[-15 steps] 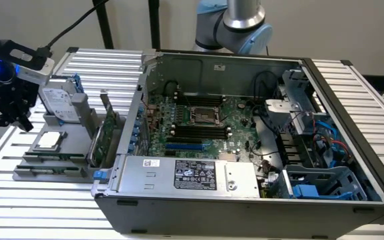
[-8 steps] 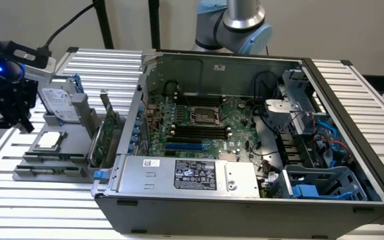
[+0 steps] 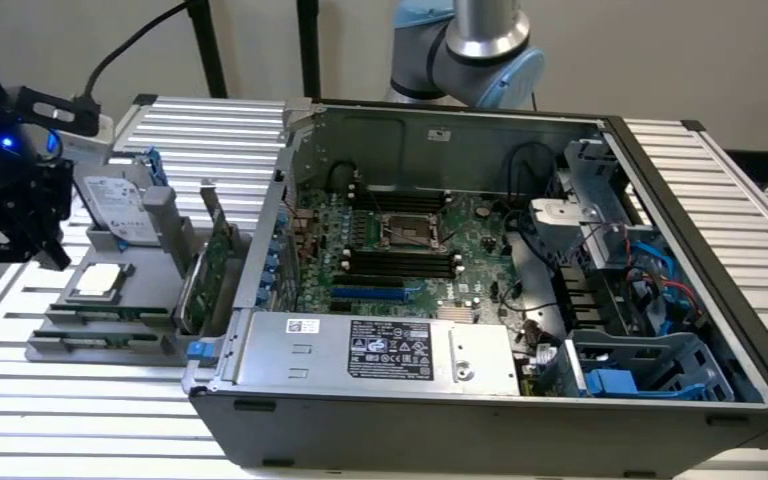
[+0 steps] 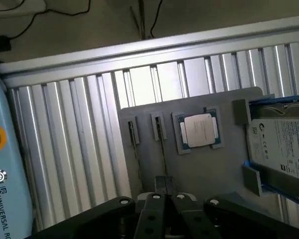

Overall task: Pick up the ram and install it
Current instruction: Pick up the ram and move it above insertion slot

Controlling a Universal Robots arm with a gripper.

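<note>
The silver arm [image 3: 480,30] has blue joint caps [image 3: 528,72] and a black tool [image 4: 165,186].

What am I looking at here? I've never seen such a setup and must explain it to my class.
This is a robot arm next to an open computer case. One picture comes from a camera off to the side; the other from a camera on the arm's wrist, looking past its gripper. On the slatted table lies a grey tray of computer parts: a square silver processor, a hard drive, an upright expansion card, and two thin sticks of ram standing edge-on in slots. The gripper is lined up over one stick; it is not gripping it.
</note>
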